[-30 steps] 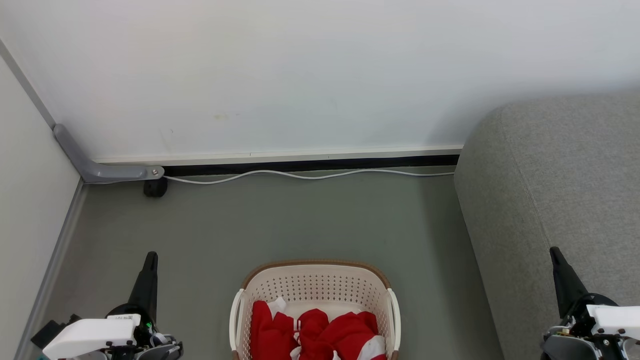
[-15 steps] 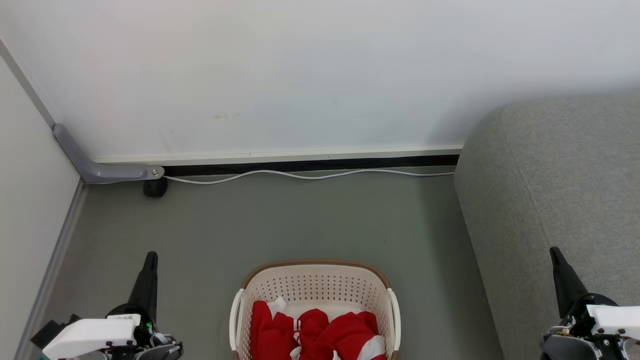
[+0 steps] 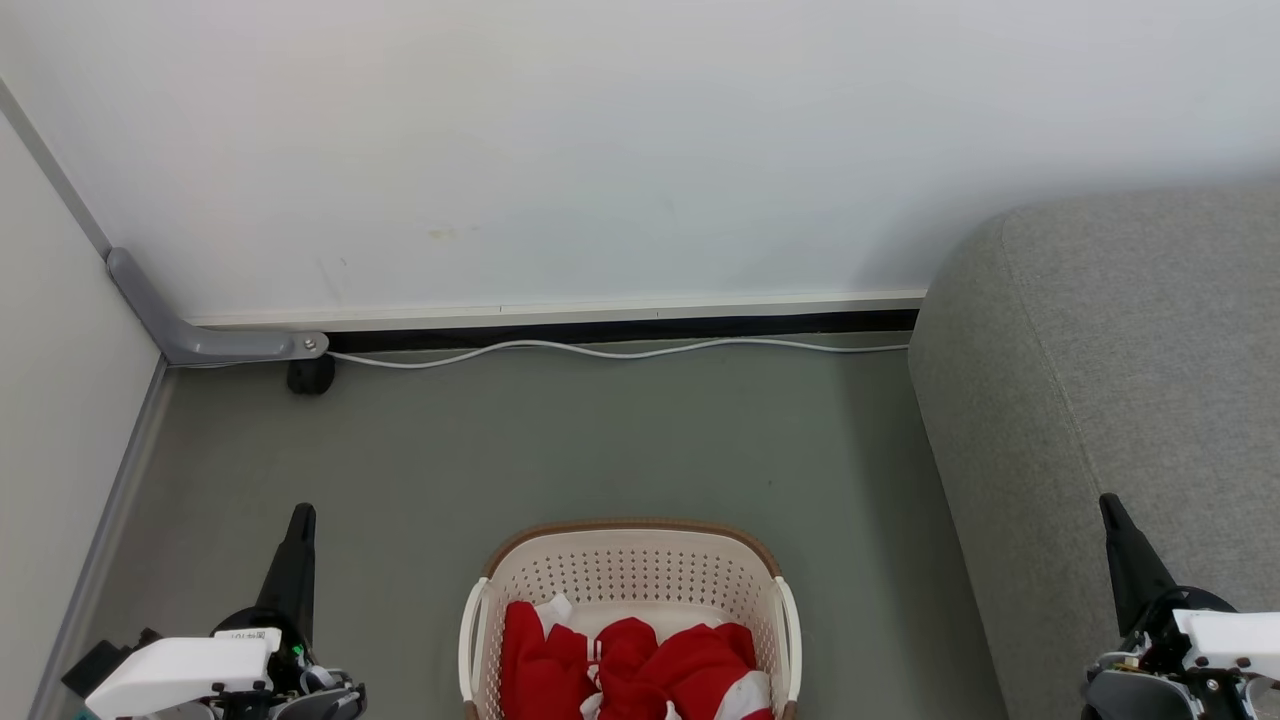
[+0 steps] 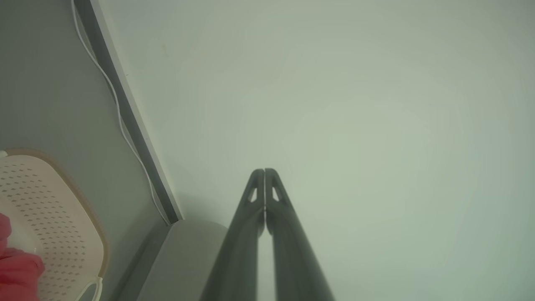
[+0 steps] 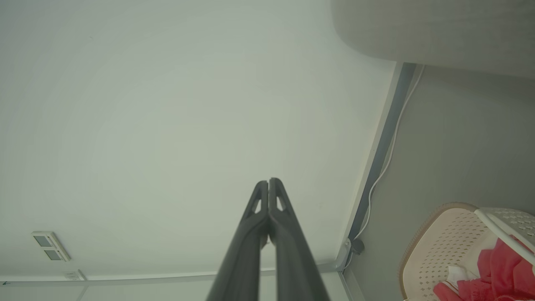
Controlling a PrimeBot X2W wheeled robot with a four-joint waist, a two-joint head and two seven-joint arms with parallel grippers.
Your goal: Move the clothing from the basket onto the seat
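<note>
Head view: the clothing lies heaped in the basket, the sofa off to its right — no step begun, I judge. The left gripper and right gripper flank the basket. Left wrist view: fingers pressed together, empty. Right wrist view: likewise (tips seemingly touching). Next — one gripper must open and reach into the heap.

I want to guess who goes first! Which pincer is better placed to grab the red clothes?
Probably left: the left pincer sits nearer the basket of clothing; the right pincer is farther, by the seat. Both are shut.
</note>
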